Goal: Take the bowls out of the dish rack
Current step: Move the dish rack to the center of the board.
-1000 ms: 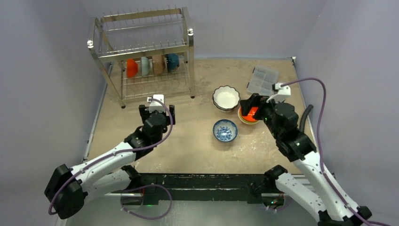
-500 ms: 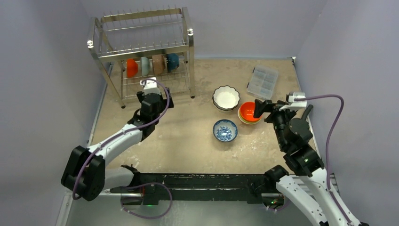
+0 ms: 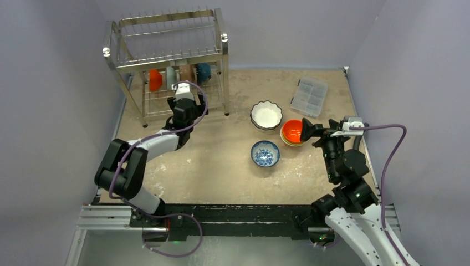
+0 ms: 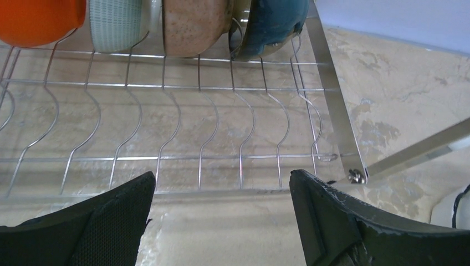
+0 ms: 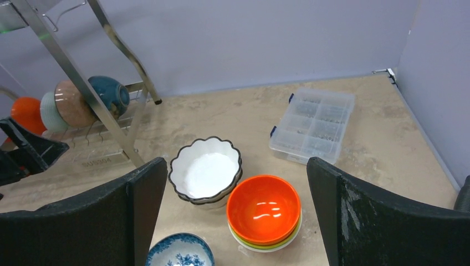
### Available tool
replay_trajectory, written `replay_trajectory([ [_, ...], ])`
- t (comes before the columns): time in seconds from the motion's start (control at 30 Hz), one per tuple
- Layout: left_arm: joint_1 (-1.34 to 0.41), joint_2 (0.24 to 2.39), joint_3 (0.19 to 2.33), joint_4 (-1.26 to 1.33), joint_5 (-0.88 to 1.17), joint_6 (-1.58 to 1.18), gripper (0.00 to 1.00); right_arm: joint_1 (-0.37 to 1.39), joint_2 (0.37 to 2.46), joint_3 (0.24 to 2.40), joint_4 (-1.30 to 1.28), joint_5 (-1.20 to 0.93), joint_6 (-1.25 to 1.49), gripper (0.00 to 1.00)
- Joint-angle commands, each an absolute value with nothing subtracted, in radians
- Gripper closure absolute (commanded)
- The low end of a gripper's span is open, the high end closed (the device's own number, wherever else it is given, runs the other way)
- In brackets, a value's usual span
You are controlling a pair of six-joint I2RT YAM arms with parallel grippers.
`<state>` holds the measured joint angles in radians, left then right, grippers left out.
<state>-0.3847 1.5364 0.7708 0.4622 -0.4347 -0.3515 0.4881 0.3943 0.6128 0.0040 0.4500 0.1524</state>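
Note:
The dish rack (image 3: 166,55) stands at the far left. On its lower tier an orange bowl (image 4: 39,22), a pale green ribbed bowl (image 4: 116,25), a tan bowl (image 4: 194,25) and a teal bowl (image 4: 274,22) stand on edge. My left gripper (image 4: 221,183) is open and empty, low at the front of that tier (image 3: 186,104), short of the bowls. On the table sit stacked white scalloped bowls (image 3: 266,115), an orange bowl (image 5: 263,209) on a yellow-green one (image 5: 260,245), and a blue-patterned bowl (image 3: 265,153). My right gripper (image 5: 237,166) hangs open and empty just right of the orange stack (image 3: 317,132).
A clear plastic compartment box (image 3: 309,96) lies at the far right of the table. The rack's front right leg (image 4: 338,111) rises close to my left gripper's right finger. Purple walls close in the table on three sides.
My left arm has stretched forward, bringing its open gripper up to the rack's lower tier. My right gripper has pulled back to the right, off the orange bowl stack.

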Motion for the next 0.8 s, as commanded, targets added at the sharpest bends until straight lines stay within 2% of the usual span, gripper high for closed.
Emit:
replay_trajectory([
  [0.0, -0.375, 1.617, 0.853, 0.615, -0.452, -0.311, 0.11, 0.49, 0.396, 0.601, 0.074, 0.436, 0.128, 0.01],
  [0.47, -0.376, 1.89, 1.056, 0.748, -0.57, -0.198, 0.13, 0.491, 0.342, 0.536, 0.133, 0.436, 0.076, 0.01],
  [0.77, -0.38, 2.014, 1.236, 0.651, -0.66, -0.238, 0.14, 0.489, 0.34, 0.519, 0.143, 0.438, 0.065, 0.01],
])
